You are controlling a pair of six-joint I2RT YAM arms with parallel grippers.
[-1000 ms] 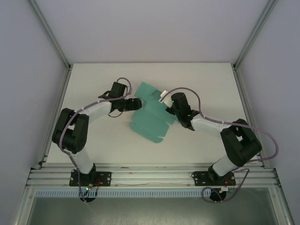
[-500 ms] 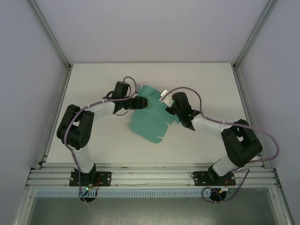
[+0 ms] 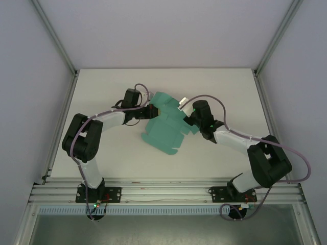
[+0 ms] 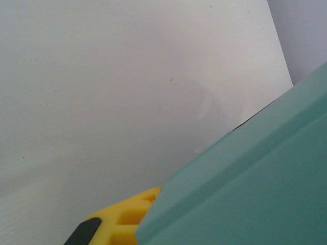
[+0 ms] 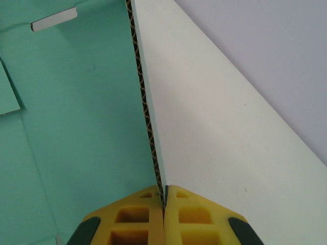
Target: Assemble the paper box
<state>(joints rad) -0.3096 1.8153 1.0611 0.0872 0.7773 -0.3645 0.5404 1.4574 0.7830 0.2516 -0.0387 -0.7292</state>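
The paper box is a teal-green flat cutout with creased flaps, lying mid-table with its far part raised. My left gripper is at its upper left edge; in the left wrist view one yellow finger shows, standing as when shut, while the teal card covers the other. My right gripper holds the upper right edge. In the right wrist view the gripper is shut on the corrugated edge of the teal panel, which stands upright between the fingers.
The white table is bare around the card. Metal frame posts and grey walls bound it on the left, right and far sides. A slotted rail with both arm bases runs along the near edge.
My left gripper has moved slightly right, still at the card's upper left edge. The right gripper has shifted slightly right, still on the card, and the card's far part has moved with it.
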